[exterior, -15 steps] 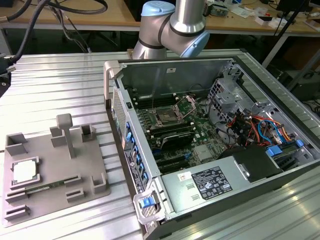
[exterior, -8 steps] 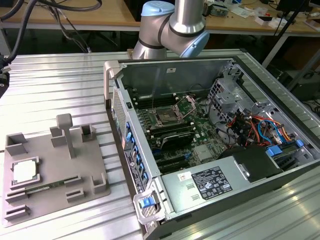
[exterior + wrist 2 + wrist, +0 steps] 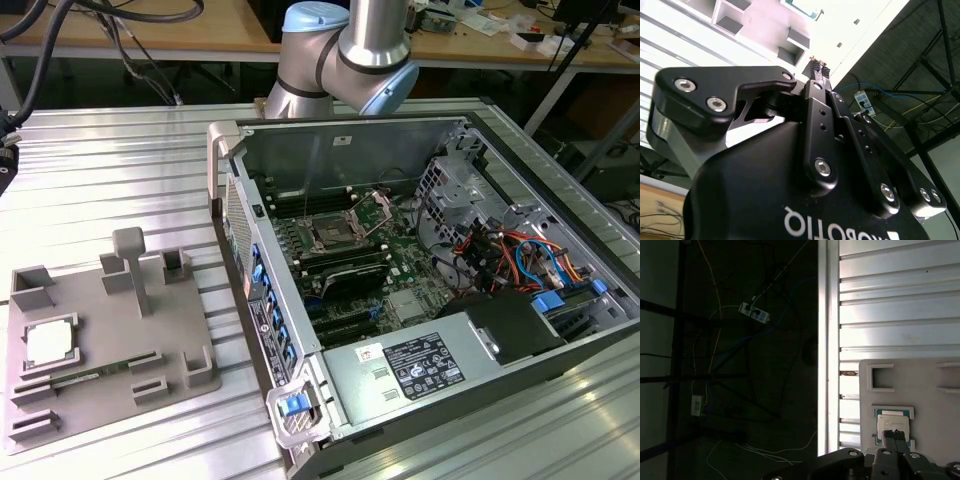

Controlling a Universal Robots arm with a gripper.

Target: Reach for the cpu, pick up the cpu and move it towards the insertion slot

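In the exterior view the cpu (image 3: 48, 343) lies flat in a recess near the outer edge of the grey holder tray (image 3: 100, 320). It is well apart from the insertion slot (image 3: 330, 237) inside the open computer case (image 3: 340, 150) beside that tray. In the second wrist view the gripper (image 3: 820, 66) points toward the tray, its fingertips seemingly pressed together on nothing. In the first wrist view the tips overlap the chip's edge, and I cannot tell whether they touch it. The chip looks thin, light, stiff and fragile underneath, so it is best pinched by opposite edges.
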